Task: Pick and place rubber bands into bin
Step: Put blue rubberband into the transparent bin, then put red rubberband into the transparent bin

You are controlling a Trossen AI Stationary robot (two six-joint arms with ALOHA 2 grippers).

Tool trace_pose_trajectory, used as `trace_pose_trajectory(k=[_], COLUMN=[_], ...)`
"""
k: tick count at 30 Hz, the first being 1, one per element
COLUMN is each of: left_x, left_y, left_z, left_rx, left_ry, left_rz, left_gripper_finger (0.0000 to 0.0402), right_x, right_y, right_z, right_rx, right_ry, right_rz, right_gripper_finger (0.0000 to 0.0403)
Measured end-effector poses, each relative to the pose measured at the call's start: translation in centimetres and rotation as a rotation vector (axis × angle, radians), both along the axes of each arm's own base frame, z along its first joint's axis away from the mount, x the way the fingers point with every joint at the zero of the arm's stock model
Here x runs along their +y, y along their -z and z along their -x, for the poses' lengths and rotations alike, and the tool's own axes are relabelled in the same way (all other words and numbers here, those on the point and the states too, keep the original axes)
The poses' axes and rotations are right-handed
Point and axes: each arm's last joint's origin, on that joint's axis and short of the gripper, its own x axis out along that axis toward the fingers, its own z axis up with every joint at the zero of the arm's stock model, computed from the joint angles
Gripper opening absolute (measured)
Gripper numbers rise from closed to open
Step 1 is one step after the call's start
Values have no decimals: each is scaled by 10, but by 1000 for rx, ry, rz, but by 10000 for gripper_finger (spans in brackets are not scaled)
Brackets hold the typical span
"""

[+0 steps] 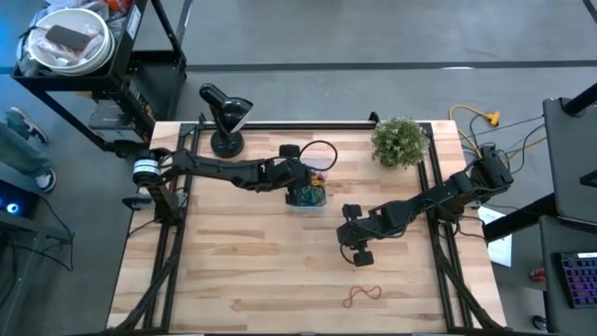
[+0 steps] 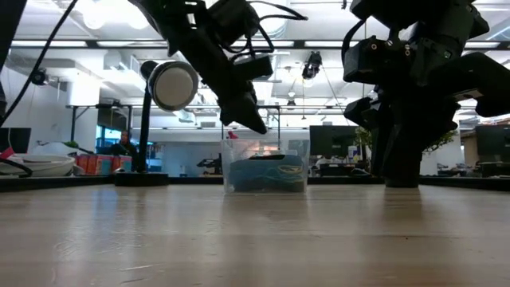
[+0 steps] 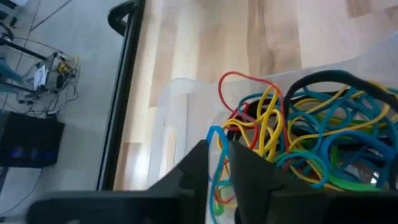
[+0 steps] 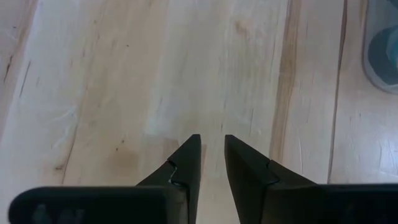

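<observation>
The left hand [image 3: 214, 158] hangs over the bin [image 1: 306, 197], fingers nearly together, a blue band between the tips; whether it grips is unclear. Coloured rubber bands [image 3: 311, 137] fill the bin. The right hand [image 4: 211, 155], slightly parted and empty, hovers over bare counter [image 1: 242, 271]; a red band [image 1: 364, 296] lies nearer the front edge.

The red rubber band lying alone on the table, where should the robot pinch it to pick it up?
Probably from straight above, since the red rubber band lies flat and floppy on the wooden table with nothing beside it. It is twisted into a squiggle, so pinching near the middle, where its strands run close together, looks easiest. The right gripper is nearest.
</observation>
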Motion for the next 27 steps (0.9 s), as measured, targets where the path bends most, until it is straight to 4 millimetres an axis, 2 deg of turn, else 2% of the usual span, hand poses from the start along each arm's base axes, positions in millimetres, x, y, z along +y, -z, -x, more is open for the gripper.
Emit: trace_pose_trajectory(k=[7, 11, 15, 18, 23, 27], left_x=[0, -12, -39, -67, -113, -140], left_y=[-6, -12, -28, -34, -37, -33], left_z=[0, 4, 15, 28, 48, 59], left_rx=[-32, -38, -44, -27, -46, -100], left_ry=[-15, -15, 23, 66, 186, 265], left_rz=[17, 50, 92, 135, 167, 166], left_gripper_finger=[121, 144, 148, 148, 148, 148], right_x=[0, 0, 0, 4, 19, 37], right_y=[0, 0, 1, 2, 1, -2], right_z=[0, 0, 1, 2, 3, 5], right_rx=[-5, -3, 5, 10, -10, -42], right_ry=[0, 15, 33, 8, -93, -157], right_rz=[-2, -12, -30, -81, -216, -288], right_gripper_finger=[65, 65, 62, 61, 61, 61])
